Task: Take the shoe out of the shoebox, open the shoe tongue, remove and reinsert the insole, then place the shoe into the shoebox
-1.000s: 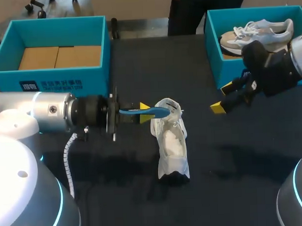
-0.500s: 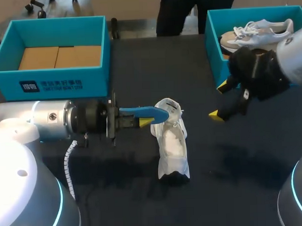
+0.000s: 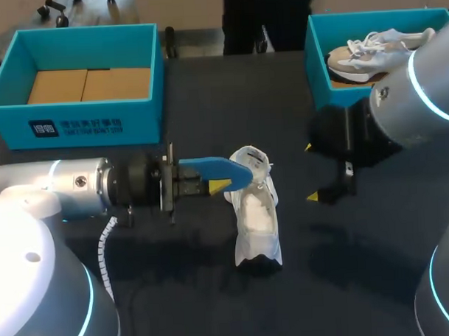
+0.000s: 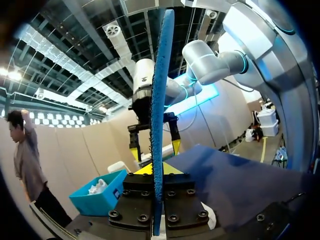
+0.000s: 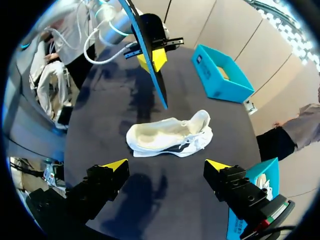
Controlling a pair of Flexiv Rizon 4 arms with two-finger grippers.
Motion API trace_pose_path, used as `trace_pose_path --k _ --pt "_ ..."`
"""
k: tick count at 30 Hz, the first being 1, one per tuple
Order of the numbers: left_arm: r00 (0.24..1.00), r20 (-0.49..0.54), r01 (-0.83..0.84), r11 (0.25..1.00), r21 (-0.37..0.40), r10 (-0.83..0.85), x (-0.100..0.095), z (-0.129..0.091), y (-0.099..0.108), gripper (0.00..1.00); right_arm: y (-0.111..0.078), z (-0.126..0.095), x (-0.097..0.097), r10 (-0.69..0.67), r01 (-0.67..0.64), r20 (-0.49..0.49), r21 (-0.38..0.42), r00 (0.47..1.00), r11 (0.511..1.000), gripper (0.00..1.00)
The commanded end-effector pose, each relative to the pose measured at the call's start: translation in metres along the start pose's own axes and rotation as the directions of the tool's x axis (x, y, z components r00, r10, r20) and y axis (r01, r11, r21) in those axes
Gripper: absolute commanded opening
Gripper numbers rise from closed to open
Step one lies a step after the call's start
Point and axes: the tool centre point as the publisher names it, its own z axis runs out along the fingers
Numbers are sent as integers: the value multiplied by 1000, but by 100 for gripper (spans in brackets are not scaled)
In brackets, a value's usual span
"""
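Dark surface between two teal boxes carries the white shoe point(image 3: 255, 207), which lies near the middle, upright on its sole with its pale opening showing in the right wrist view point(image 5: 167, 137). The left gripper point(image 3: 214, 179) is clamped on one end of the blue insole point(image 3: 213, 168), whose free end hangs just over the shoe's upper end. The right gripper point(image 3: 311, 172) is spread wide and empty, near the shoe on its other side. Nothing pins the shoe, so I judge the main risk is that a push from the insole slides or rolls it rather than entering it. Held only at one end, the thin insole could also buckle or catch on the collar or tongue. With both grippers converging on one small shoe, a clash is possible. The left shoebox point(image 3: 79, 118) bears dark print on its front wall, which I leave unread; the right shoebox point(image 3: 318, 69) holds a second shoe point(image 3: 382, 48). No writing is legible on shoe or insole.
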Motion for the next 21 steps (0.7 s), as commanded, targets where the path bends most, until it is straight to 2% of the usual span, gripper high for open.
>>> trace_pose_path --k 1,9,13,21 --pt "1000 11 -1 1000 3 1 2 7 3 0 8 20 -1 -24 24 -28 24 999 999 100" --pt "1000 26 1 1000 -3 -1 8 9 13 0 13 45 12 -27 27 -67 10 997 1000 100" --pt "1000 22 3 1000 -23 -2 12 13 22 0 12 49 14 -30 31 -79 8 996 999 100" --pt "998 53 22 1000 -9 -21 18 18 27 0 3 57 17 -60 61 -113 1 992 998 100"
